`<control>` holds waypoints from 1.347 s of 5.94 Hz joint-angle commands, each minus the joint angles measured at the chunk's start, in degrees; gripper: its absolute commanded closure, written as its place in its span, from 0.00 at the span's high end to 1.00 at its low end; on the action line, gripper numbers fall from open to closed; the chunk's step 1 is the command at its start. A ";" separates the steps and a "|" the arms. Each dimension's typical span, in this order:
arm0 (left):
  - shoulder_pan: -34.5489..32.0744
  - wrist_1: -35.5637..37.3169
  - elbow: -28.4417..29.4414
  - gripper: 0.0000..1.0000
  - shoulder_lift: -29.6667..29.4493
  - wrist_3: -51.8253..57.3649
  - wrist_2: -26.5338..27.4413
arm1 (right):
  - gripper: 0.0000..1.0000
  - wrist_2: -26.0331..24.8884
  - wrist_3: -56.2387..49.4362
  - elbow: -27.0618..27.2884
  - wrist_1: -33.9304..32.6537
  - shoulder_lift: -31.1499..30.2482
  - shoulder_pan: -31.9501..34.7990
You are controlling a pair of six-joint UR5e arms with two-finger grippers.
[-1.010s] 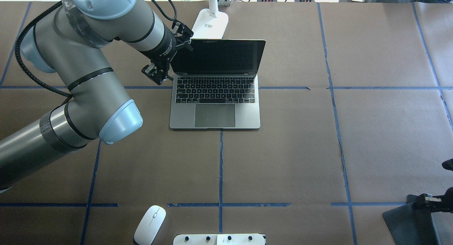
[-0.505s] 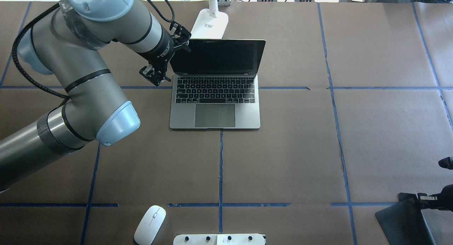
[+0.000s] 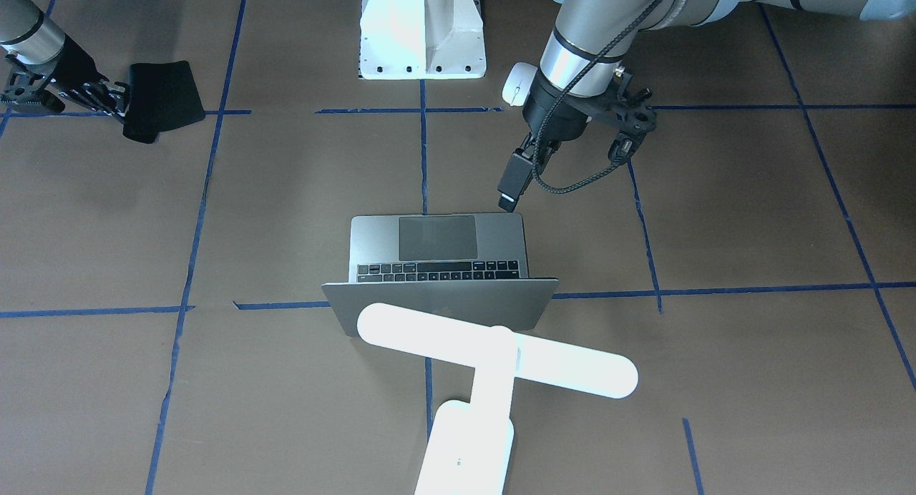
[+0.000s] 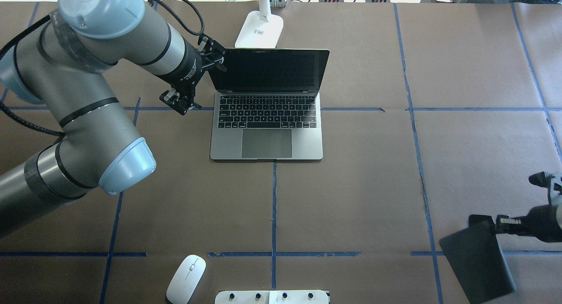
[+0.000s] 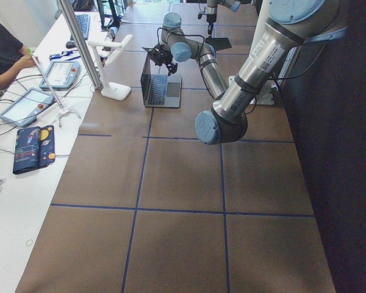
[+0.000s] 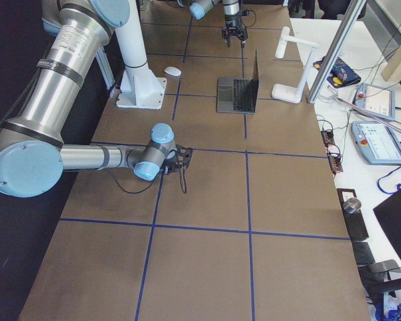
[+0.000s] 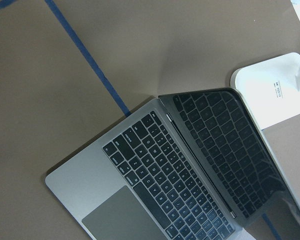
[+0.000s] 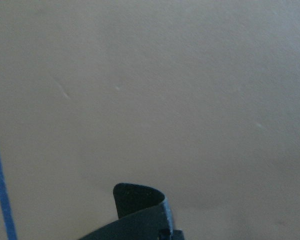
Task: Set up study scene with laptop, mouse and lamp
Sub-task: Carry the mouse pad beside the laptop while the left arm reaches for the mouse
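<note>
Open laptop (image 4: pixel 267 115), lamp (image 4: pixel 259 30) behind, mouse (image 4: pixel 186 278) apart

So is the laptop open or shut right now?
Open. The laptop has its lid standing up, so the keys and trackpad show from overhead. Its screen is dark.

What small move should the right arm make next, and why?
Probably it should carry the pad toward the bare table on the robot's right of the laptop and lower it there. The right gripper holds the pad by one edge, far from the laptop, and the mouse lies near the robot's base with nothing under it.
</note>
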 commanded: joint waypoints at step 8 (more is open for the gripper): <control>14.63 0.25 -12.99 1.00 15.92 27.33 2.36 | 0.00 2.82 -0.03 -28.56 -20.18 50.52 18.91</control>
